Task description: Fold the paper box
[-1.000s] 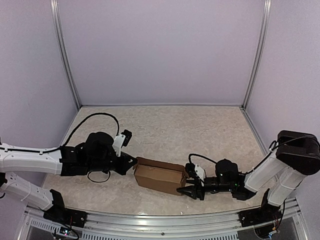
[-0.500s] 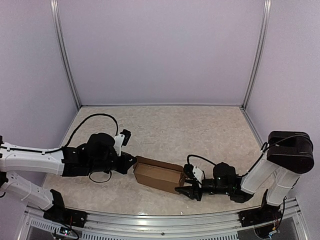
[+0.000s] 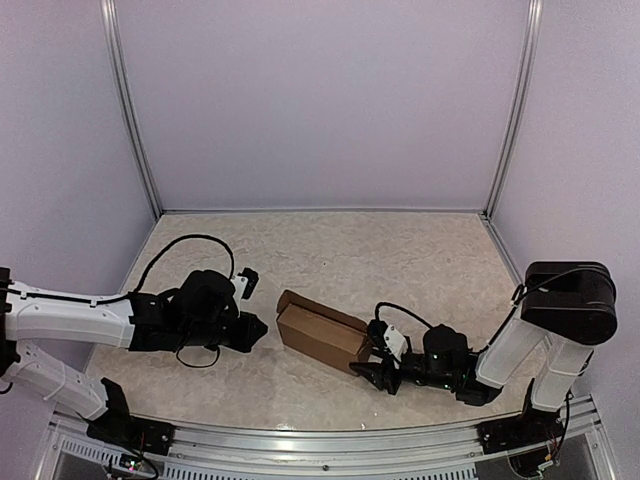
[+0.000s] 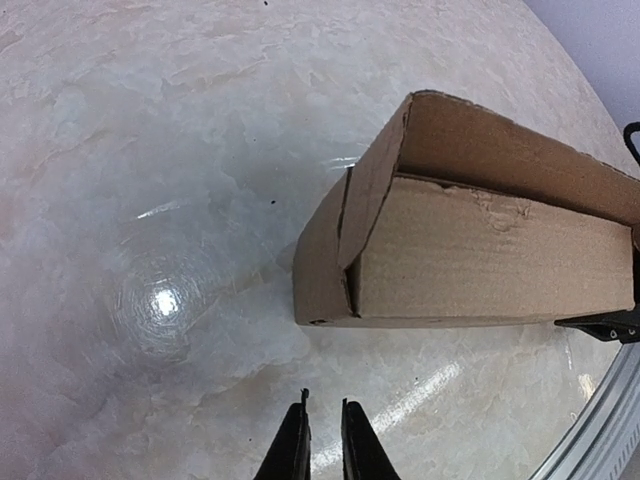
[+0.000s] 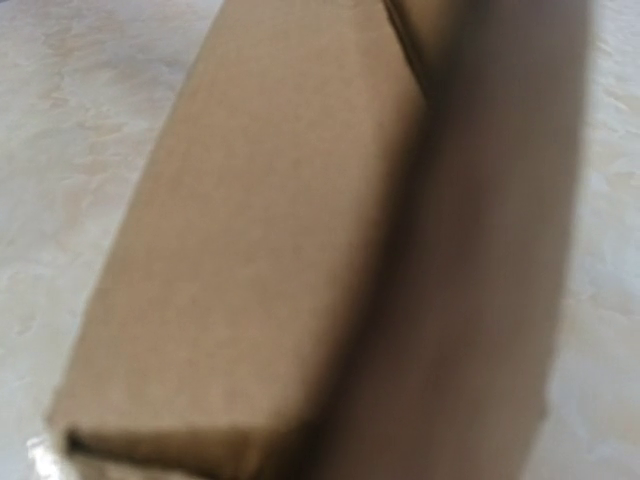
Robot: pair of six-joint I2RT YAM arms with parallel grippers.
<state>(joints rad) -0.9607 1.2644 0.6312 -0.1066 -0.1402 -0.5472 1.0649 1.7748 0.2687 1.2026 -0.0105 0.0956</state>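
The left gripper [image 4: 323,408] is near the box [image 3: 320,333], fingers slightly open, holding nothing. The right gripper [image 3: 366,370] is at the box's other end. I cannot tell how its fingers stand.

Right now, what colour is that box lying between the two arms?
The paper box is plain brown, unmarked; the left wrist view shows it best.

Pale marbled table [image 3: 400,260], lilac walls [image 3: 320,100]

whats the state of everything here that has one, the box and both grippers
brown cardboard paper box: folded into an oblong, lying on the table, left end flap not quite flush
left gripper: slightly open, empty, apart from the box
right gripper: at the box's right end; open or clamped, cannot tell
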